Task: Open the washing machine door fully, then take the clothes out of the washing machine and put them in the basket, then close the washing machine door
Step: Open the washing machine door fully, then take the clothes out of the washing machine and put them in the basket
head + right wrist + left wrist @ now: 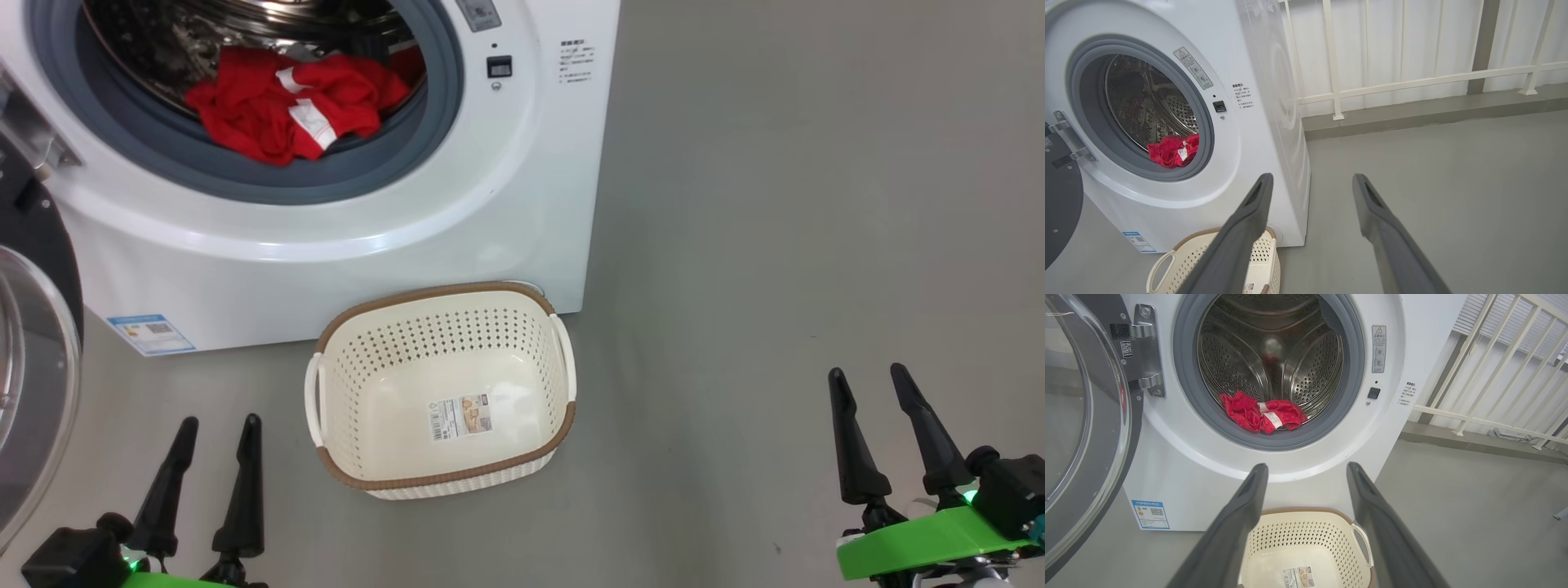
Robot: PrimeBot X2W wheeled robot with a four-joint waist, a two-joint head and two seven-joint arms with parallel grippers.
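Note:
The white washing machine (343,229) (1404,355) (1257,134) stands with its door (33,384) (1081,428) swung open to the left. Red clothes (294,102) (1261,414) (1173,150) lie at the drum's front lip. On the floor in front of the machine sits the cream basket (445,392) (1306,547) (1180,261), with just a sticker inside. My left gripper (216,425) (1306,469) is open, low at the left, near the basket. Far to the right, over bare floor, my right gripper (869,376) (1310,179) is open too. Both hold nothing.
Grey floor (775,245) stretches to the right of the machine. A white railing (1412,77) (1490,375) runs behind it along a raised ledge. The open door takes up the space at the far left.

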